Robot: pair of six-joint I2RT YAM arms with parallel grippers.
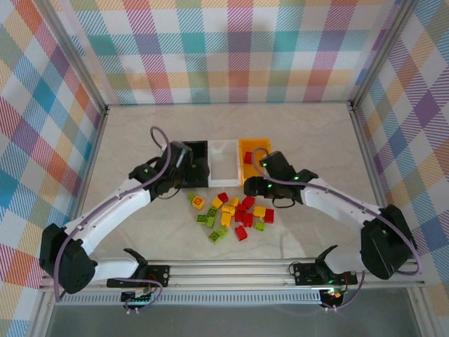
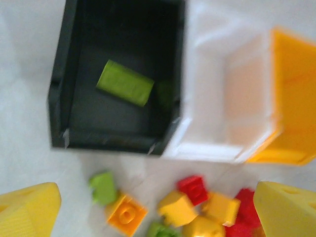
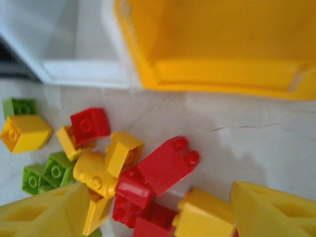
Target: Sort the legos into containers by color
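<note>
Beige stone-look tabletop (image 1: 140, 133) inside plaid cloth walls (image 1: 224, 49); left gripper (image 2: 158, 210) and right gripper (image 3: 158, 212) both gape wide, empty.

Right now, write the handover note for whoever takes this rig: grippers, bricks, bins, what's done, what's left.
Left gripper: open, holding nothing, near the black bin.
Right gripper: open, holding nothing, over the pile of legos.
Bins stand in a row: black bin, white bin, orange bin.
Done: one green brick in the black bin, one red brick in the orange bin.
Left: the mixed red, yellow and green pile in front of the bins. No brick seen in the white bin.
</note>
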